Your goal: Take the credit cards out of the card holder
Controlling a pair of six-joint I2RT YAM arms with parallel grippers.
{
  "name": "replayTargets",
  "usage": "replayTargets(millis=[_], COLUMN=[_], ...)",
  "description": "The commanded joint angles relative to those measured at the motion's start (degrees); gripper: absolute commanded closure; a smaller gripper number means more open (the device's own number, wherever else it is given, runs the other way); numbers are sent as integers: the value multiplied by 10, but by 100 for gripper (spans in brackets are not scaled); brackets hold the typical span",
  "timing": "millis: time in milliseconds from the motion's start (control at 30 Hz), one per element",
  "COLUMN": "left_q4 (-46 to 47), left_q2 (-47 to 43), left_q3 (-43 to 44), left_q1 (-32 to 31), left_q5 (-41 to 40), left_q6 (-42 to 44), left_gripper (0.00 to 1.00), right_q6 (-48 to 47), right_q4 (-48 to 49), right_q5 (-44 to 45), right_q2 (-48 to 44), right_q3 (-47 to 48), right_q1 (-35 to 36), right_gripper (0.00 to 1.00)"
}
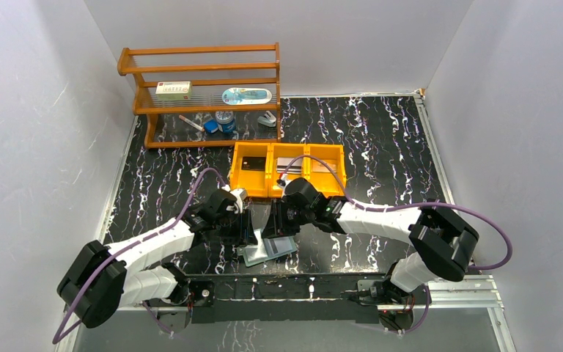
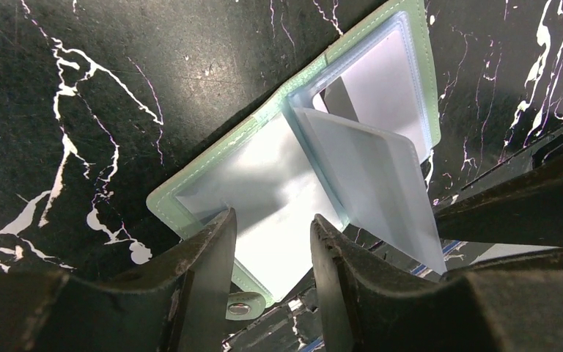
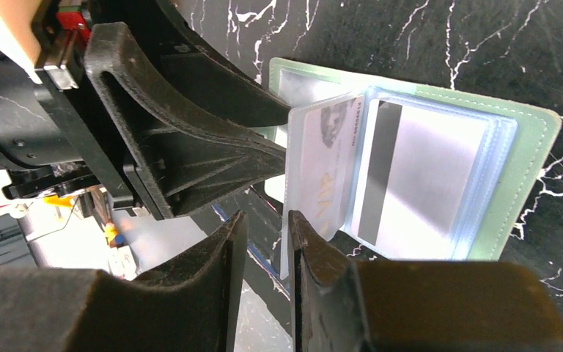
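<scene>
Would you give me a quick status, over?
Left gripper open over card holder panel. Right gripper slightly open beside raised sleeve. Silver-grey card in pocket. Nothing obstructing.

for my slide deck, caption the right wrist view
Right pincer beside the open green card holder, a silver-grey card in its clear pocket.

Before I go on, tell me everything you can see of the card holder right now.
The card holder is a pale green stitched wallet, lying open on the black marbled table. Its clear glossy pockets fan up from the spine. One holds a silver card with a dark stripe; a pale card with a portrait stands tilted up beside the right claw. The left claw has its spread fingers over the other panel, near a snap button.
</scene>
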Motion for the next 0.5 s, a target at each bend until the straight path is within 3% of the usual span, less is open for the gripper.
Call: replayTargets(millis=[0,467], left_q4=[-15,-49], left_q2=[-21,-75], left_q3=[-5,-6], left_q1=[-2,-2], left_q5=[-7,-89], left_q6=[0,-37], left_gripper=[60,66], right_q6=[2,12], right_q4=[40,103], right_q5=[-22,-106], right_q2=[-1,67], right_q3=[-1,6], right_q1=[4,8], right_gripper=[62,55])
